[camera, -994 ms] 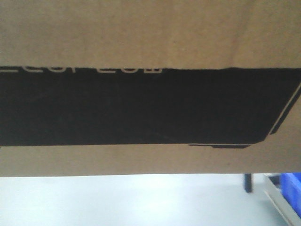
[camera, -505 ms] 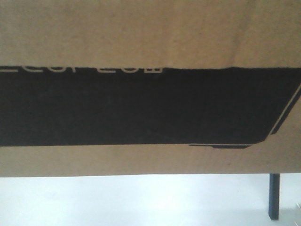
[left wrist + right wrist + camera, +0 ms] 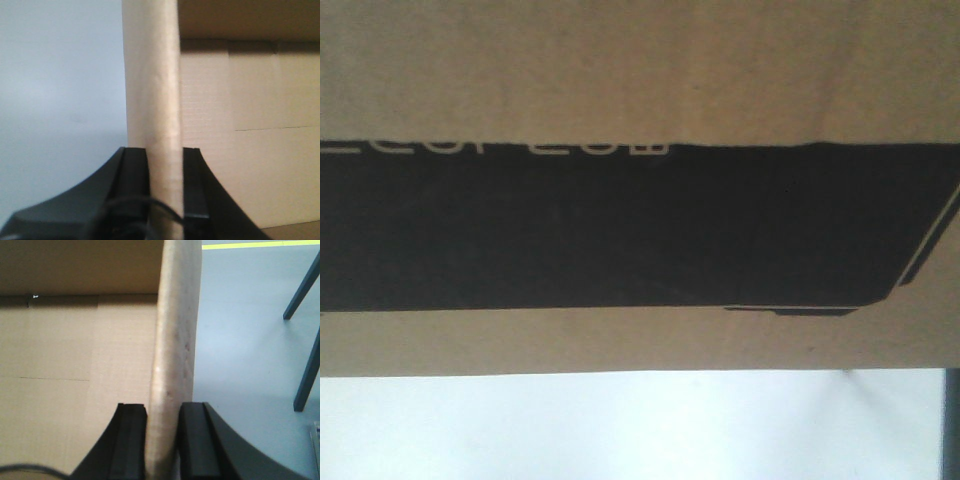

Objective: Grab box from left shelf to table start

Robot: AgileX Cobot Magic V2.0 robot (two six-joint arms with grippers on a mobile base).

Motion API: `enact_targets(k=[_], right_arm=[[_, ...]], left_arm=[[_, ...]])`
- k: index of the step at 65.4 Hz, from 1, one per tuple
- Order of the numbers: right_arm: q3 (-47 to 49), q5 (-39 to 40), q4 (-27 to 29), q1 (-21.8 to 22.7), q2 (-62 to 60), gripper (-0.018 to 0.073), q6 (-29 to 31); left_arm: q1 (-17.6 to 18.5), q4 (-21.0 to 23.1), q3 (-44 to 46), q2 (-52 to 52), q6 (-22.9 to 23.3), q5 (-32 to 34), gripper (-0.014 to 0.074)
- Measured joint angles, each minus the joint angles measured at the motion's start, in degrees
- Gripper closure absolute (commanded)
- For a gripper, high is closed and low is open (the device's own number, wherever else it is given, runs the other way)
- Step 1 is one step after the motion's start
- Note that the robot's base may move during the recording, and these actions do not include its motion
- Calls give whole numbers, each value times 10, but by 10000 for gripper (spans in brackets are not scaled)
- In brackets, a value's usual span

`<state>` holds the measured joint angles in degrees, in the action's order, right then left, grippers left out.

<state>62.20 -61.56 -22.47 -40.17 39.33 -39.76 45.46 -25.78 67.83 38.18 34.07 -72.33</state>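
Observation:
The brown cardboard box (image 3: 640, 80) fills most of the front view, its black printed panel (image 3: 620, 230) and white lettering close to the camera. My left gripper (image 3: 165, 150) is shut on an upright side wall of the box (image 3: 150, 75). My right gripper (image 3: 162, 405) is shut on the opposite side wall (image 3: 177, 315). In both wrist views the open inside of the box shows beside the wall. The left shelf is out of view. A white surface (image 3: 620, 430) shows below the box; I cannot tell whether it is the table.
A dark upright post (image 3: 952, 420) stands at the right edge of the front view. Two dark slanted legs (image 3: 302, 285) (image 3: 307, 375) rise from the grey floor (image 3: 240, 340) right of the box. A yellow floor line (image 3: 260, 245) runs along the top.
The box keeps its place in the front view. The blue bin and rail slid out to the right, the dark post drifted to the right edge, and the surface below looks brighter.

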Motion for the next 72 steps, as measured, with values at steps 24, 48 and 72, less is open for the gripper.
enact_targets(k=[24, 48, 72], right_arm=[[0, 0, 0, 0, 0, 501, 0], [0, 0, 0, 0, 0, 501, 0], [0, -1, 0, 0, 0, 501, 0]], left_arm=[[0, 1, 0, 0, 0, 0, 693], [0, 1, 0, 0, -1, 0, 693], [0, 1, 0, 0, -1, 0, 693]])
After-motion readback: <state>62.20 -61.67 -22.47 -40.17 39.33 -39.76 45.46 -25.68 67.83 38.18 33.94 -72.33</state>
